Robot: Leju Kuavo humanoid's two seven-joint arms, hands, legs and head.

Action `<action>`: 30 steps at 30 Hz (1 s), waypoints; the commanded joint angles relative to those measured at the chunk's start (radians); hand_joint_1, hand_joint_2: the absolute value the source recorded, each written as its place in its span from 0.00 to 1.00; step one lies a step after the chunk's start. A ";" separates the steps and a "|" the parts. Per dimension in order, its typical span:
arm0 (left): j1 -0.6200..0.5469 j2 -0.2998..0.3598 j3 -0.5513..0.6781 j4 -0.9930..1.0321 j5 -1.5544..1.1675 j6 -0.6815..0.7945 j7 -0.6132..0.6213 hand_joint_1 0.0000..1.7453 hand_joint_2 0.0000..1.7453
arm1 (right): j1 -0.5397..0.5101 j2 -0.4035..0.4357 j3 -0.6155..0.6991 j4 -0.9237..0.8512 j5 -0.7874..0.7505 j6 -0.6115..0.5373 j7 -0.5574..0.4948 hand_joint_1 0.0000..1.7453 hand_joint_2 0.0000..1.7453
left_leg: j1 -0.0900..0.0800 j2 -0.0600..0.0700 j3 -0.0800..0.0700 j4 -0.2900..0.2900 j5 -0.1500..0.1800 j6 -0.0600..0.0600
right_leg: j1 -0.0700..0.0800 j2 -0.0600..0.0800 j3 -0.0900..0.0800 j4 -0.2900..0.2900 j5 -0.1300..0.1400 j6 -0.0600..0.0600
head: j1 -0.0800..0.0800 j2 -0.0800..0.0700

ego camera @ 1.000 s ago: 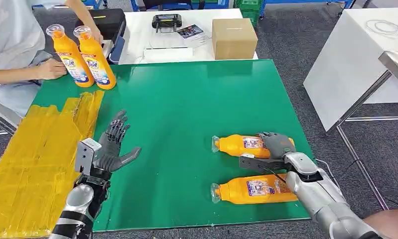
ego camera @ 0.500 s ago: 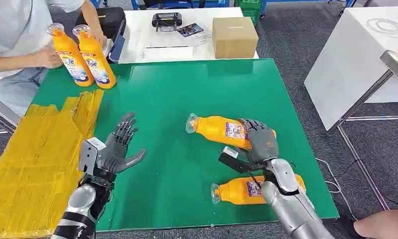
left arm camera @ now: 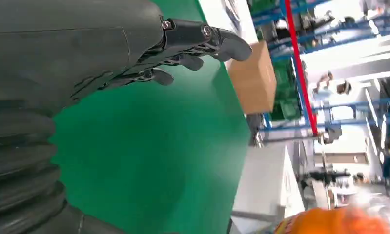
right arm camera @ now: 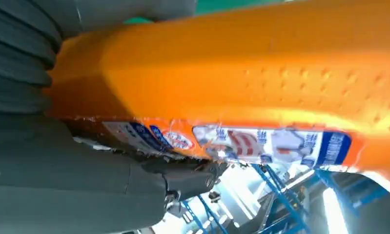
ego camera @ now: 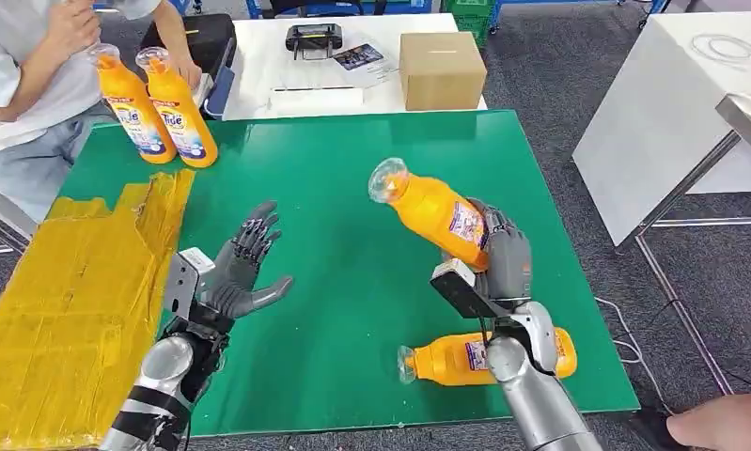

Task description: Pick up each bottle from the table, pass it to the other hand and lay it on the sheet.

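The orange plastic bottle with a blue-and-white label (ego camera: 434,212) is lifted off the green counter (ego camera: 343,178), tilted with its clear cap pointing up and away from the robot; the right hand (ego camera: 501,261) grips it around the lower body, fingers wrapped over the label; in the right wrist view the same bottle (right arm camera: 241,92) lies against the palm; a second orange bottle (ego camera: 451,360) lies on its side on the counter just below that hand; the left hand (ego camera: 240,272) hovers over the counter, palm toward the bottle, fingers spread and holding nothing; the yellow crinkled sheet (ego camera: 61,301) lies along the counter's left edge; two upright orange bottles (ego camera: 155,105) stand at the far left corner beside a person in a white shirt (ego camera: 23,66).
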 commanded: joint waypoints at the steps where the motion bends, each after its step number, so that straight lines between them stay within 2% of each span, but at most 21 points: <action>1: -0.083 0.009 -0.098 0.074 0.030 0.001 0.018 0.00 1.00 | 0.001 0.109 -0.022 -0.017 -0.131 0.041 -0.072 1.00 1.00 | 0.001 0.001 0.002 0.001 -0.002 0.000 | 0.001 0.000 0.002 0.000 -0.002 -0.002 | 0.000 0.000; 10: -0.102 0.017 -0.139 0.046 0.107 -0.025 0.032 0.00 1.00 | -0.060 0.157 0.065 0.150 -0.304 0.272 -0.132 0.96 1.00 | 0.002 0.002 0.001 0.001 -0.002 0.000 | 0.002 0.001 0.002 0.000 -0.001 -0.001 | 0.000 0.000; 11: -0.108 0.015 -0.144 0.052 0.111 -0.026 0.032 0.00 1.00 | -0.069 0.162 0.070 0.170 -0.314 0.287 -0.131 0.98 1.00 | 0.001 0.002 0.000 0.000 -0.001 0.000 | 0.001 0.000 0.001 0.000 0.000 -0.001 | 0.000 0.000; 19: -0.116 -0.001 -0.180 0.042 0.118 -0.031 0.031 0.00 1.00 | -0.127 0.209 0.122 0.293 -0.324 0.324 -0.129 0.99 1.00 | 0.001 0.002 0.001 0.000 -0.001 0.000 | 0.001 0.001 0.001 0.000 0.000 -0.001 | 0.000 0.000; 26: -0.116 -0.001 -0.180 0.042 0.118 -0.031 0.031 0.00 1.00 | -0.127 0.209 0.122 0.293 -0.324 0.324 -0.129 0.99 1.00 | 0.001 0.001 0.002 0.000 -0.002 0.000 | 0.001 -0.001 0.003 -0.001 -0.001 -0.001 | 0.000 0.000; 30: -0.132 -0.005 -0.195 0.053 0.110 -0.027 0.020 0.00 1.00 | -0.160 0.227 0.162 0.364 -0.319 0.349 -0.128 1.00 1.00 | 0.000 0.001 0.000 0.000 -0.001 0.000 | 0.001 0.000 0.001 0.000 -0.001 -0.001 | 0.000 0.000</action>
